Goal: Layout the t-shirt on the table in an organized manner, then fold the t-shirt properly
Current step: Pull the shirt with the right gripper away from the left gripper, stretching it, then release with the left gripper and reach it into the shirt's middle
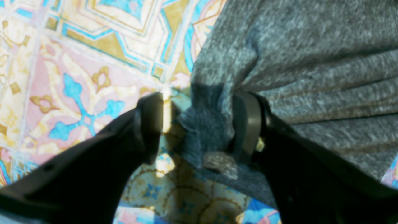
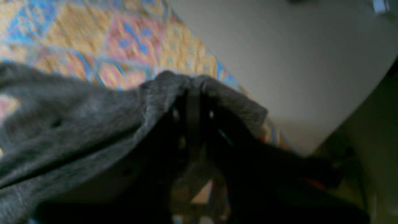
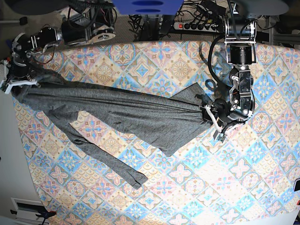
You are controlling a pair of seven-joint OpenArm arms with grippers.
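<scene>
The dark grey t-shirt (image 3: 122, 115) lies stretched in a long band across the table (image 3: 197, 197), one sleeve trailing toward the front. My left gripper (image 3: 210, 116) is at its right end. In the left wrist view the jaws (image 1: 199, 121) stand apart around a bunched corner of the t-shirt (image 1: 208, 130); the cloth touches one finger (image 1: 247, 124), and table (image 1: 77, 77) shows between it and the other. My right gripper (image 3: 14, 85) is at the shirt's left end, by the table edge. In the right wrist view it (image 2: 193, 93) is shut on a fold of the t-shirt (image 2: 77, 118).
Arm bases, cables and a power strip (image 3: 197, 26) crowd the table's far edge. A pale floor (image 2: 279, 56) lies past the table edge beside my right gripper. Patterned cloth (image 3: 234, 187) shows in front of and to the right of the shirt.
</scene>
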